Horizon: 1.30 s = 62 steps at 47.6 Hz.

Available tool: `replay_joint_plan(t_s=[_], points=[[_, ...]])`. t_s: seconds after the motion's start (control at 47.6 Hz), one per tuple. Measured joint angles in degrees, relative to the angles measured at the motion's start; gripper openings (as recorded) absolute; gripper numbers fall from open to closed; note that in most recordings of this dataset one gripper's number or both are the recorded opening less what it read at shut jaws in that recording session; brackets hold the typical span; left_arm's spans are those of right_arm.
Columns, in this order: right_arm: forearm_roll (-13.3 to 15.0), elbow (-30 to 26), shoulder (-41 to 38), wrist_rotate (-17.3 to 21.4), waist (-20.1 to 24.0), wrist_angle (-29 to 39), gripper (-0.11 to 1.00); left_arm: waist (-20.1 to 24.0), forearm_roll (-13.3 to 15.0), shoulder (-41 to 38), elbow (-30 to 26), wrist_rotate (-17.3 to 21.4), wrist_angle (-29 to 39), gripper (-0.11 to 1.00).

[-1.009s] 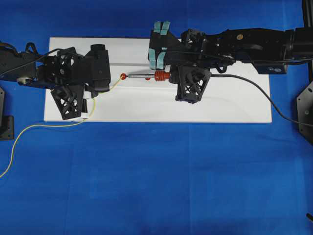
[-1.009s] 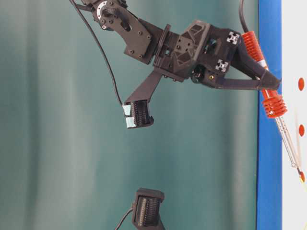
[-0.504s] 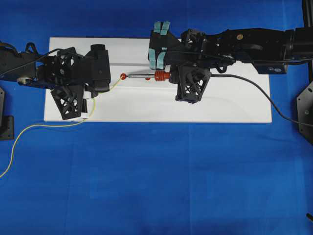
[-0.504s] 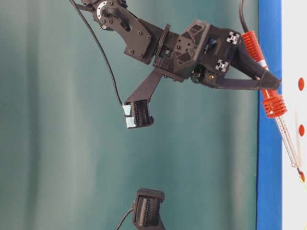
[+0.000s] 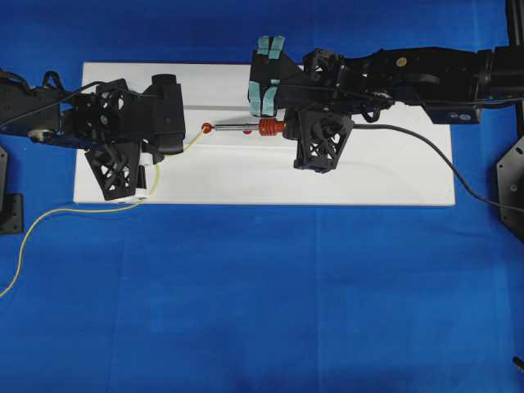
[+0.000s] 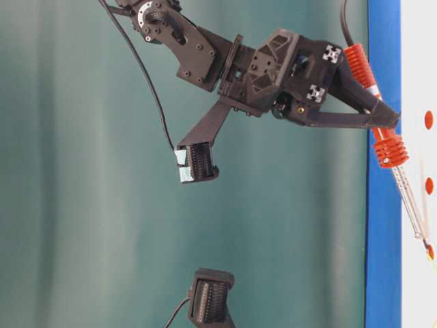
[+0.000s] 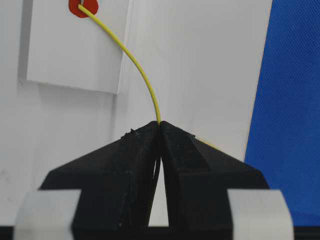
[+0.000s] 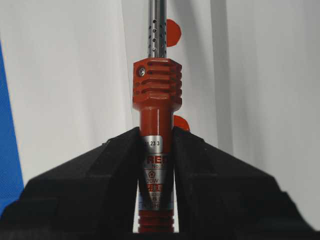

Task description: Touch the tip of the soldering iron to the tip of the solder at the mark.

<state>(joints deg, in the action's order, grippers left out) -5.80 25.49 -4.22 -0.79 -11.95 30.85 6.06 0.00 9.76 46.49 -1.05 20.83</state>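
The soldering iron (image 5: 254, 127) slants down over the white board (image 5: 368, 176), its red handle (image 8: 156, 90) clamped in my right gripper (image 5: 288, 126), which is shut on it. Its grey shaft points left, and the tip ends at the edge of the red mark (image 5: 207, 128). The table-level view shows the iron (image 6: 389, 147) slanting down to that mark (image 6: 430, 251). The yellow solder (image 7: 141, 71) curves up from my left gripper (image 7: 159, 125), shut on it, and its tip rests on the mark (image 7: 80, 7). Whether the two tips touch is hidden.
The solder's long tail (image 5: 49, 214) trails off the board over the blue cloth to the left. The iron's black cord (image 5: 434, 151) runs off to the right. Two more red dots (image 8: 172, 32) (image 8: 181, 122) lie under the iron.
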Motion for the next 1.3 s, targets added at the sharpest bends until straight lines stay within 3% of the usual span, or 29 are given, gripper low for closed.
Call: replay_joint_plan(t_s=[0.694,1.303], points=[[0.09,0.00,0.00,0.00,0.00,0.00,0.06,0.00,0.09,0.97,-1.14,0.09,3.08,0.02],[0.09,0.09,0.00,0.09,0.00,-0.09,0.06,-1.23,0.09,15.21,0.97,-1.41,10.81,0.02]])
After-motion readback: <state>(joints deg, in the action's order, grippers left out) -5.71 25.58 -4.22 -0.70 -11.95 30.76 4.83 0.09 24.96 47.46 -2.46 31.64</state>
